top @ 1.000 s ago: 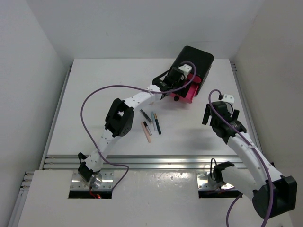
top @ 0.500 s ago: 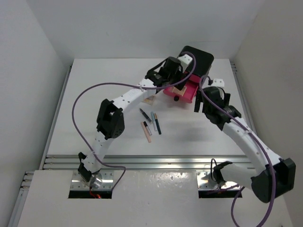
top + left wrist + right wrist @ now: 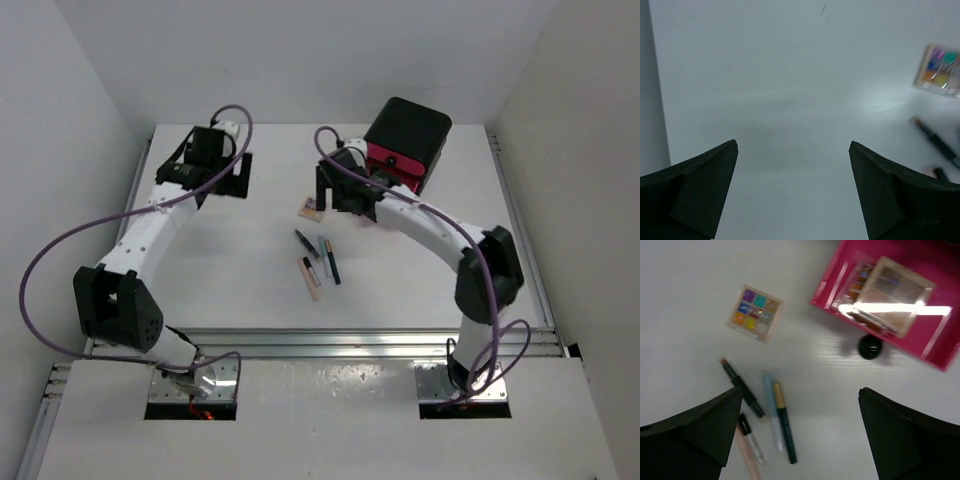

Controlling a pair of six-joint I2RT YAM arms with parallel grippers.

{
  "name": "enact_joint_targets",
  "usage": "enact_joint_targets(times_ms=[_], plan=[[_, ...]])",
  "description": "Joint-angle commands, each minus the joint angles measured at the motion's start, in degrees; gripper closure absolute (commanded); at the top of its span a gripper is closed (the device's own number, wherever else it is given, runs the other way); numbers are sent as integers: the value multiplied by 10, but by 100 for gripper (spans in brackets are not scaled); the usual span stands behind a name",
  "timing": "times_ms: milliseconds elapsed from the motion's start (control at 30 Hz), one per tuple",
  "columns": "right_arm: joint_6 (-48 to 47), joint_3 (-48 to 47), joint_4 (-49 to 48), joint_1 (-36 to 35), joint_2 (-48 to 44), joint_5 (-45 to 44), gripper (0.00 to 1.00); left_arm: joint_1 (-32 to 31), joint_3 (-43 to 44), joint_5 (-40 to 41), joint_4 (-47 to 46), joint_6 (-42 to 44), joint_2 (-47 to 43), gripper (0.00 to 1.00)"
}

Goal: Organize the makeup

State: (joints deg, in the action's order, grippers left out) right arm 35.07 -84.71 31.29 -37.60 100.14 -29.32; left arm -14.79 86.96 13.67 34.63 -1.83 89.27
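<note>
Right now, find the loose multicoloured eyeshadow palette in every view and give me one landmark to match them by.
Top external: the eyeshadow palette lies near the centre of the picture, a little above the middle.
Left wrist: the palette is at the right edge, upper part.
Right wrist: the palette is in the upper left.
Shared landmark: the black pencil, just below it in each picture.

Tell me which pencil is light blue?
The light blue pencil, lying right beside the dark pencil with the gold top. The others are black or peach.

Left gripper (image 3: 793, 144) jaws spread wide, empty, right gripper (image 3: 801, 390) likewise, both seemingly hovering
</note>
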Motion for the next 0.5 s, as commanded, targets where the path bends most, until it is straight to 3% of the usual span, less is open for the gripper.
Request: enact_joint_targets(times_ms=[0,200,333,467], plan=[[84,-85,6,-33,80,32,0,44,-106,-45,40,-60,-63,0],[175,-215,6,-46,256,25,1,110,-189,-103,25,-88,-103,0],[188,-385,89,-48,375,-42,3,117,-195,-89,19,-77,-110,0],[186,-397,75,-44,414,-90,1,117,-201,-111,19,-77,-110,0]])
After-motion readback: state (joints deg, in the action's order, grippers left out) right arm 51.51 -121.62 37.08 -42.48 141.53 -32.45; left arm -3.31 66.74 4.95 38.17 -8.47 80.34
